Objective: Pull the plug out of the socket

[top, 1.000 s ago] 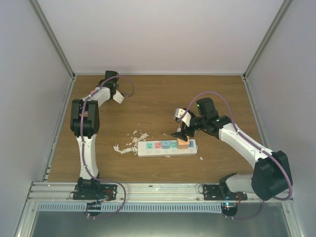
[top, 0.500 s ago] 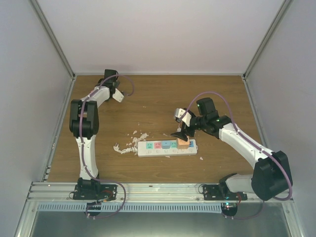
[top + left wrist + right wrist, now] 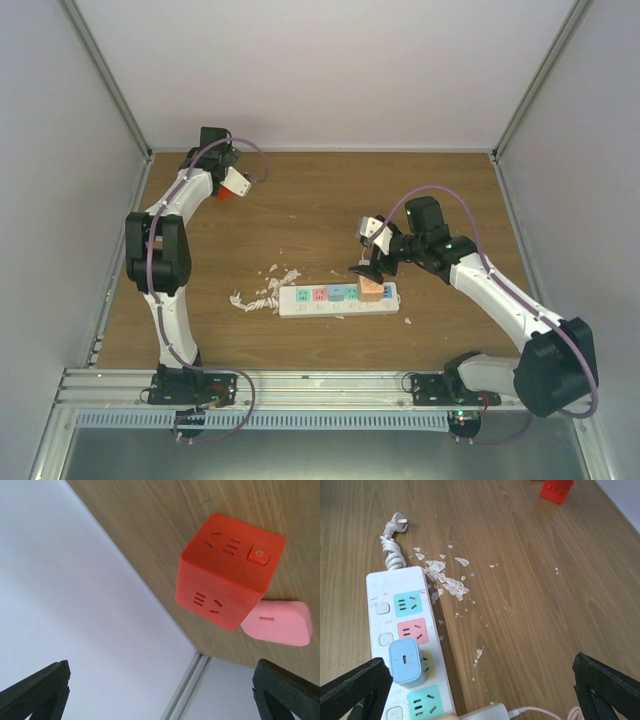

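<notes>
The left arm has swung up toward the back-left corner. The left gripper (image 3: 160,680) has spread wide above a red cube (image 3: 225,575) with a pink plug (image 3: 277,622) against it. The right arm reaches to mid-table, where the right gripper (image 3: 480,685) hangs spread over the socket (image 3: 380,587). The blue plug (image 3: 406,662) is seated in the socket, and white flakes (image 3: 445,577) lie alongside.

Smooth white plastic socket (image 3: 412,629), matt orange-red plastic cube (image 3: 225,580), wood-grain table (image 3: 520,580)
</notes>
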Robot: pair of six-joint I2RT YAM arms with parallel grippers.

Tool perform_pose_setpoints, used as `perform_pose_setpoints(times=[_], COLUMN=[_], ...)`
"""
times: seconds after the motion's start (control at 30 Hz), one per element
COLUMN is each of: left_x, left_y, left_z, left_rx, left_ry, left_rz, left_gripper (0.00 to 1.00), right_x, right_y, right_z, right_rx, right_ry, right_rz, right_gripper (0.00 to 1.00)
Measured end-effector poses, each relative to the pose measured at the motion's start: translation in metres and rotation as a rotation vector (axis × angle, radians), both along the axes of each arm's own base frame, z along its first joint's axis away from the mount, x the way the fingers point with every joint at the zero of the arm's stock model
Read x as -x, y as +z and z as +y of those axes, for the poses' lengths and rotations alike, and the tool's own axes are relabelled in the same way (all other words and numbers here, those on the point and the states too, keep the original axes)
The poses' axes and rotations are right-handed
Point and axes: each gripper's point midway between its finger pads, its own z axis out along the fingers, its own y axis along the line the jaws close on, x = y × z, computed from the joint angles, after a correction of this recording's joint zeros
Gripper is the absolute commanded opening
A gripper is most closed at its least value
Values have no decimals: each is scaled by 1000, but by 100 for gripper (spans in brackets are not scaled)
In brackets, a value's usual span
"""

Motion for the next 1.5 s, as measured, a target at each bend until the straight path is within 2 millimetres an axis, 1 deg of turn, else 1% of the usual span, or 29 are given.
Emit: perform_pose_setpoints(times=[0.1, 0.2, 0.33, 0.43, 0.57, 0.6, 0.63, 0.67, 0.73, 0.83, 0.93, 1.07, 1.2, 1.3, 1.43, 1.5], left_x=[9, 22, 41, 55, 79, 86, 98, 103, 122, 152, 182, 220, 249, 270, 296, 306], left_y=[7, 17, 38, 56, 77, 83, 87, 88, 92, 89, 83, 71, 61, 52, 29, 17], left_z=[-9, -21, -43, -65, -102, -111, -120, -125, -141, -165, -189, -214, -233, -245, -254, -258], left_rx=[75, 186, 341, 479, 721, 780, 853, 871, 967, 1075, 1167, 1252, 1319, 1352, 1371, 1365], left_ry=[-2, 15, 33, 45, 65, 68, 78, 78, 86, 98, 105, 126, 139, 134, 145, 154], left_rz=[14, 33, 39, 49, 96, 110, 135, 148, 193, 286, 397, 537, 653, 734, 831, 865], left_gripper=[99, 99, 99, 99, 99, 99, 99, 99, 99, 99, 99, 99, 99, 98, 94, 92], right_x=[1, 2, 4, 7, 14, 17, 20, 22, 28, 36, 42, 50, 57, 57, 54, 52], right_y=[5, 9, 9, 7, 7, 6, 6, 5, 0, -9, -17, -30, -48, -58, -69, -72], right_z=[-1, -2, -3, -5, -9, -11, -12, -13, -17, -22, -27, -35, -43, -47, -52, -53], right_rx=[-5, -7, 0, 12, 36, 44, 52, 59, 83, 122, 164, 220, 273, 310, 353, 367], right_ry=[2, 5, 12, 20, 35, 41, 46, 52, 64, 85, 99, 115, 125, 124, 115, 109], right_rz=[-20, -38, -45, -42, -51, -53, -55, -52, -42, -17, 1, 21, 58, 79, 89, 93], right_gripper=[100, 100, 100, 100, 100, 99, 100, 100, 100, 100, 99, 97, 95, 95, 95, 94])
